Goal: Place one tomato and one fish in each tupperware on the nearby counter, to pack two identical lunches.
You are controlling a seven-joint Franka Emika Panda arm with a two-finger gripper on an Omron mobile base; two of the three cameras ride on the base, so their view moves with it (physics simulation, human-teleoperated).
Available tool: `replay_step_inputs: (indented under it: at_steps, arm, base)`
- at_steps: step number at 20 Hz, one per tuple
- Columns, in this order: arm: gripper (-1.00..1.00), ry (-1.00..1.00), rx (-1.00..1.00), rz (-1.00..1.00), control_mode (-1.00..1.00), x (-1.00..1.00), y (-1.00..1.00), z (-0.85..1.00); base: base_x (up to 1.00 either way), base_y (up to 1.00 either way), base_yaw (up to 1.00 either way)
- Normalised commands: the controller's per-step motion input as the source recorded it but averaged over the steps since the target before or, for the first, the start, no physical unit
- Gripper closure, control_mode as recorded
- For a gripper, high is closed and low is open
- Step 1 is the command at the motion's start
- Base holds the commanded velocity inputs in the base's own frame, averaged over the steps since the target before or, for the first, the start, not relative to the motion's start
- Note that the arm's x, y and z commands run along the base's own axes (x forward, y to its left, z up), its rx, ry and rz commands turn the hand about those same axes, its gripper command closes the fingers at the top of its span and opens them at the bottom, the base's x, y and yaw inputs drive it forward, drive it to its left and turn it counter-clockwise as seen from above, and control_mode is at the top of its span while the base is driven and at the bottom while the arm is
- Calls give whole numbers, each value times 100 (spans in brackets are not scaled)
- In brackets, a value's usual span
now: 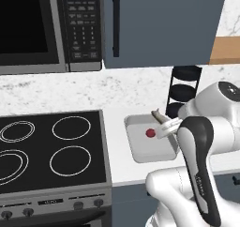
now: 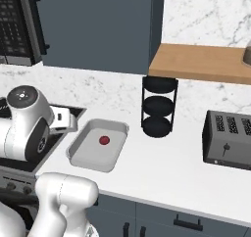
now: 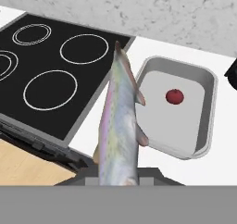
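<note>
One light-grey tupperware (image 1: 140,151) (image 2: 81,145) (image 3: 206,121) lies on the white counter (image 1: 119,167) (image 2: 162,167) (image 3: 217,167) just right of the stove. A red tomato (image 1: 150,133) (image 2: 104,141) (image 3: 174,96) rests inside it. My gripper (image 1: 165,126) (image 3: 119,176) is shut on a long silvery fish (image 1: 158,115) (image 3: 121,121). The fish hangs over the gap between stove and tub, at the tub's left rim, and hides the fingertips.
A black four-ring stove (image 1: 47,146) (image 3: 51,75) lies left of the tub, with a microwave (image 1: 47,29) above it. A black three-tier rack (image 1: 183,90) (image 2: 158,106) stands to the right of the tub. A toaster (image 2: 228,139) sits to the right under a wooden shelf (image 2: 201,62).
</note>
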Motion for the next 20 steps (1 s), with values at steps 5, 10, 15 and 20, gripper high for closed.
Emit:
replay_step_inputs:
  at_steps: [5, 10, 15, 20]
  arm:
    - [100, 0, -4, 0, -100, 12, 1, -49]
    - [100, 0, -5, 16, -100, 25, -43, -60]
    - [100, 0, -6, 32, -100, 10, -77, -70]
    - [100, 0, -8, 22, -100, 39, -20, -66]
  base:
    - [3, 7, 0]
    - [0, 0, 0]
    - [0, 0, 0]
    - [0, 0, 0]
